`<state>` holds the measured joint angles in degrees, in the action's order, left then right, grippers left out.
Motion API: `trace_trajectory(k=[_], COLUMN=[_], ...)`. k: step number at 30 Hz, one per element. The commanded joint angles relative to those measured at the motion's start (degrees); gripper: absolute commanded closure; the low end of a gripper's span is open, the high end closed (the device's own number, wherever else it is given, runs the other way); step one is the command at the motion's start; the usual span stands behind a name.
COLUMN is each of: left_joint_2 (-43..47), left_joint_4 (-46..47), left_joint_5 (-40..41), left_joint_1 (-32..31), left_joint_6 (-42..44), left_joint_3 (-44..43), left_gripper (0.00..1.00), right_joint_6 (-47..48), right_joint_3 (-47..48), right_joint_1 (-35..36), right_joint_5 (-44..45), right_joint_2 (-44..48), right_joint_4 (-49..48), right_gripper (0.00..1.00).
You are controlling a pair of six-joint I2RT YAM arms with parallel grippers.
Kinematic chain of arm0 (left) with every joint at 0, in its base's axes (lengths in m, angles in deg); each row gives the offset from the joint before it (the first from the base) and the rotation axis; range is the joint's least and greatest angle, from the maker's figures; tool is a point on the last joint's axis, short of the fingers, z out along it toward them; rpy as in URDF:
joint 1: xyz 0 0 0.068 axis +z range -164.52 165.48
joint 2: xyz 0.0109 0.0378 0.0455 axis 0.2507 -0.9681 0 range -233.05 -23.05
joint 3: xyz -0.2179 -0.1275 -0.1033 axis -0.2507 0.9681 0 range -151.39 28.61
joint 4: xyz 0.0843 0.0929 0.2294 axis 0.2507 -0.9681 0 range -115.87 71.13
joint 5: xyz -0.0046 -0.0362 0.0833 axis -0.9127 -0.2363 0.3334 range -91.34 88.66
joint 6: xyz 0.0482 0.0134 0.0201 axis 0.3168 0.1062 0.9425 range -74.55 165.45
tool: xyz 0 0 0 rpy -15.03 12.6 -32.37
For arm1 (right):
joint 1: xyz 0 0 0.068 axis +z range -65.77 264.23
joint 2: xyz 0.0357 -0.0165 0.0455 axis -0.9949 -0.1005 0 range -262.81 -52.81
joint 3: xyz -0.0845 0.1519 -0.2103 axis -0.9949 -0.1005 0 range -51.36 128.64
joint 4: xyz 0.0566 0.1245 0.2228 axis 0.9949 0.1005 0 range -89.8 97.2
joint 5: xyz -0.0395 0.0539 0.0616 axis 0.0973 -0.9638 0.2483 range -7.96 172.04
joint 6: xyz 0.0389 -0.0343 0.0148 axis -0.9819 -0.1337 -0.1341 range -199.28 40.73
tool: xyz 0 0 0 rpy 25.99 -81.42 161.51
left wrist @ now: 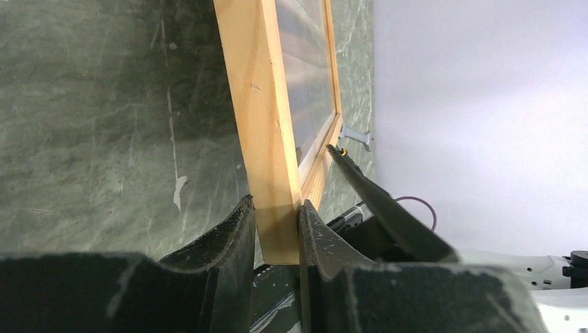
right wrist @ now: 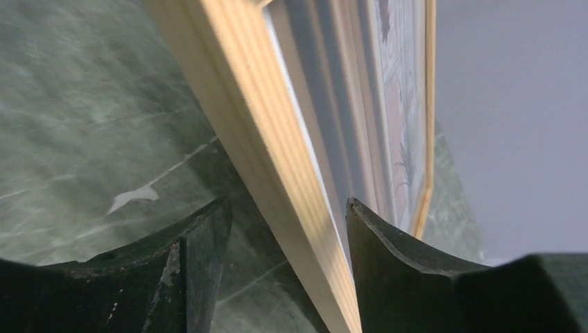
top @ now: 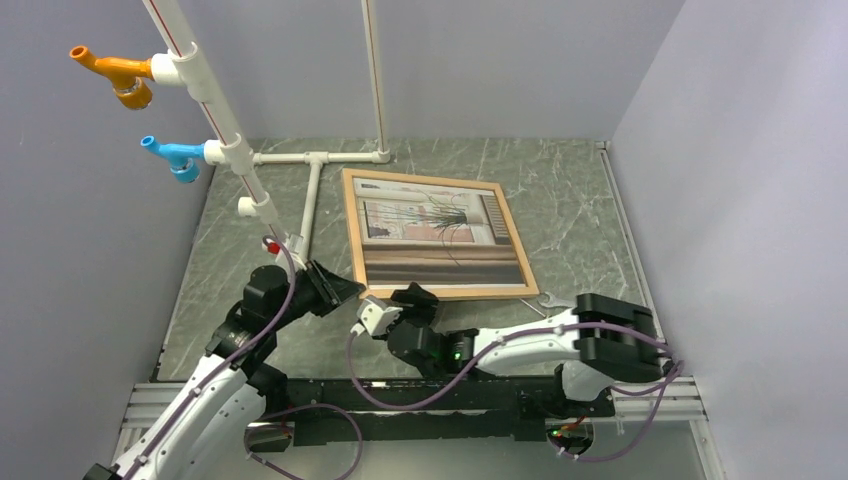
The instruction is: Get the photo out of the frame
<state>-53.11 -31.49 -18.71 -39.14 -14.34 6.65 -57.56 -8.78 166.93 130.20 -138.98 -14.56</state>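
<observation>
The light-wood frame is held tilted, its near edge up off the green marble table, with the photo of a spiky plant in it, face up. My left gripper is shut on the frame's near left corner, one finger on each side of the moulding. My right gripper is open and straddles the frame's near edge. Its left finger stands apart from the wood, and its right finger is over the photo's face. In the wrist views the frame looks tilted up off the table.
A white pipe structure with orange and blue fittings stands at the back left. A small metal wrench-like piece lies by the frame's near right corner. Grey walls close in the sides and back.
</observation>
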Motion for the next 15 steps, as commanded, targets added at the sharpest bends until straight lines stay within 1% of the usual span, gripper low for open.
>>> trace_trajectory(k=[1,5,7,10,15], left_joint_2=[1.61,1.51,1.68,2.27,2.73], left_joint_4=[3.34,3.82,3.11,2.51,-0.42], left_joint_5=[-1.77,-2.32,-2.11,-1.74,-0.99], left_joint_1=[-0.31,-0.33,-0.33,-0.29,-0.34], left_joint_6=[-0.66,-1.33,-1.38,-1.54,-0.81], left_joint_3=[-5.36,-5.21,-5.42,-5.67,-8.26], left_gripper=[1.00,1.00,1.00,1.00,1.00], right_joint_6=[10.21,16.55,16.83,15.28,19.62], right_joint_3=[2.79,2.02,2.10,2.34,2.12], right_joint_1=[-0.17,-1.02,-1.61,-2.14,-2.32], right_joint_5=[13.49,16.70,16.80,14.81,15.41], right_joint_2=[-6.46,-8.98,-8.89,-8.24,-8.92], right_joint_4=[-14.76,-24.27,-25.11,-23.89,-29.66], right_gripper=[0.39,0.42,0.45,0.60,0.78])
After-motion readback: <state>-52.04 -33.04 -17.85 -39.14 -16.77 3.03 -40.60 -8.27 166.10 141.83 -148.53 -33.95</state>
